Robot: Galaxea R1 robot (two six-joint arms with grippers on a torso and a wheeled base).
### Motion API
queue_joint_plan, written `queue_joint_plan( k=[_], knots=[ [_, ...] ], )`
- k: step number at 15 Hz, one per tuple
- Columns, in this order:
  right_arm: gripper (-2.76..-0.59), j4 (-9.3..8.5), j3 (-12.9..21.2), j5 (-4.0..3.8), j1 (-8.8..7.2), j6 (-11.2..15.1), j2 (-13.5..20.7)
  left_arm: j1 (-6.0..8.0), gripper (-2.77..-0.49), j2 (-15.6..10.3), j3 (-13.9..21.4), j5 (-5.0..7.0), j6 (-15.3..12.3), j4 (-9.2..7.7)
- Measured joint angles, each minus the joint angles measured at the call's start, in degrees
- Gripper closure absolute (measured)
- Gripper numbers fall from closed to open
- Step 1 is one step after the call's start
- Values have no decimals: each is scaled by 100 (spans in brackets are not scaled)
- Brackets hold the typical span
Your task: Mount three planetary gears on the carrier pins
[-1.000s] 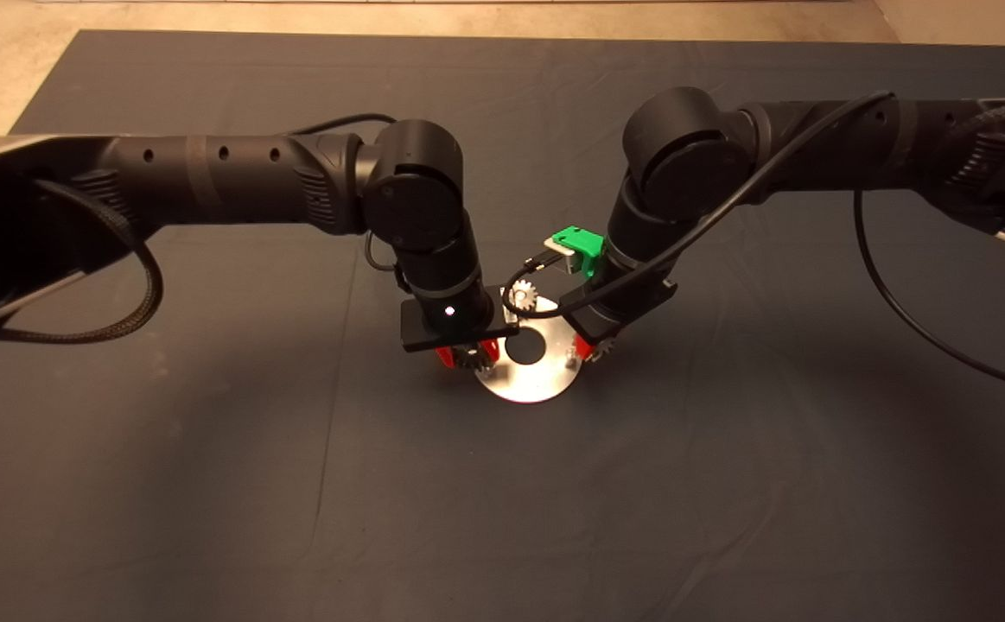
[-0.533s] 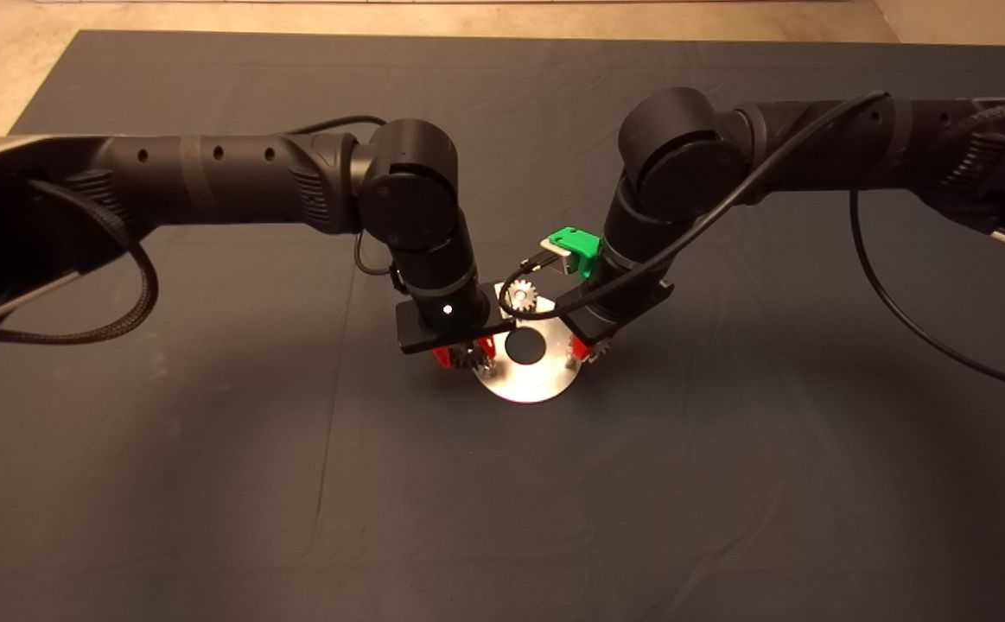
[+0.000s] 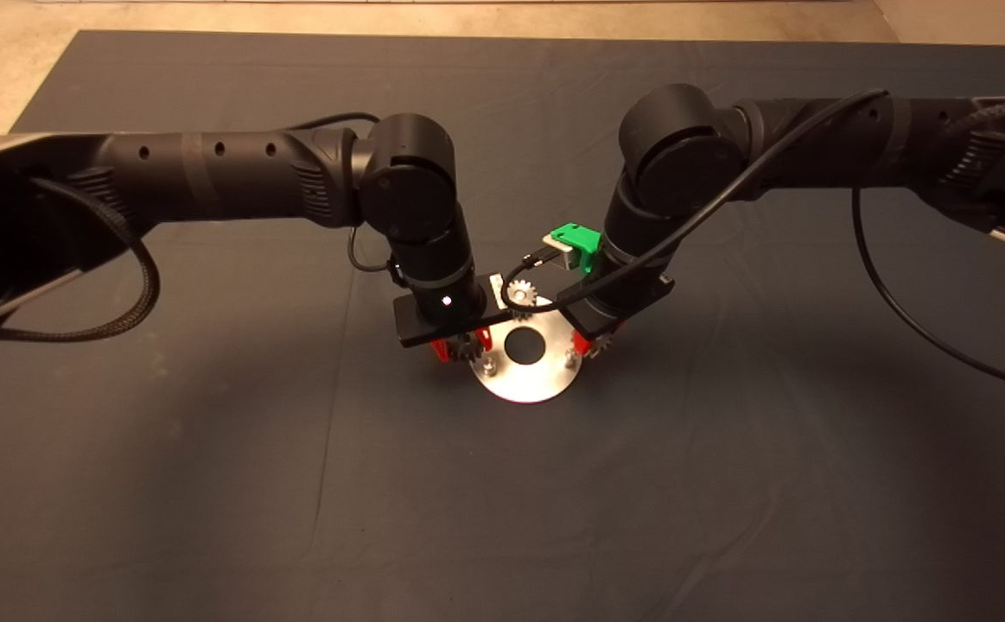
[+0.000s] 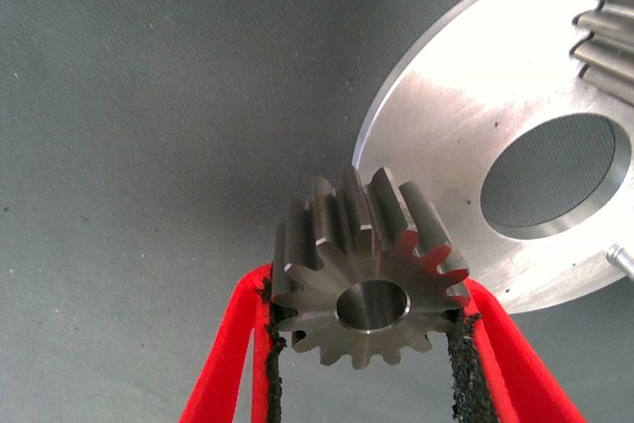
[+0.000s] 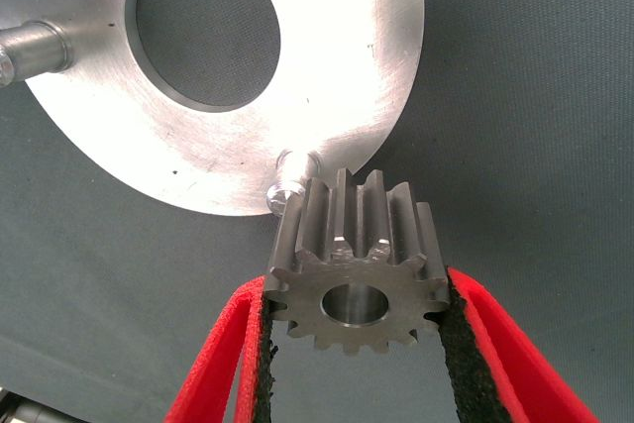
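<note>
- Steel is what I'm reading first: the carrier disc lies flat on the dark mat just below the middle of the head frame, its large centre hole open.
- One gear already sits at the disc's upper rim in the head frame, apparently down on its pin, though a cable crosses it and I can't be sure it is fully seated. The left wrist view catches its teeth at the upper right corner.
- That leaves two gears, and I have one in each gripper.
- My left gripper is at the disc's left edge, fingers closed on a gear held by its toothed flanks, bore facing the camera. In the left wrist view it hangs over the mat just beside the disc's rim, not over the plate yet.
- The left pin stands bare on the disc, just right of and below that gripper in the head frame.
- My right gripper is at the disc's right edge, pinching the other gear the same way. In the right wrist view the gear is just off the rim, near the right pin, its bore not on that peg.
- I judge the job about a third done: one gear on, two gripped and close to their pins, neither threaded on.
</note>
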State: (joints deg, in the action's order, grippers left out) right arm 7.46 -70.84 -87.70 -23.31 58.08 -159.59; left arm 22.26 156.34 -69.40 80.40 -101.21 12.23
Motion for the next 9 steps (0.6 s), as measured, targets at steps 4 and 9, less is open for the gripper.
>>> queue_joint_plan(
  k=[4, 9],
  knots=[
    [-97, -2, -11, 0, -1, 0, 5, 0, -83, 0, 0, 0, -34, 0],
    [-97, -2, -16, 2, -4, 0, 21, 0, -83, 182, 0, 9, -37, 0]
  ],
)
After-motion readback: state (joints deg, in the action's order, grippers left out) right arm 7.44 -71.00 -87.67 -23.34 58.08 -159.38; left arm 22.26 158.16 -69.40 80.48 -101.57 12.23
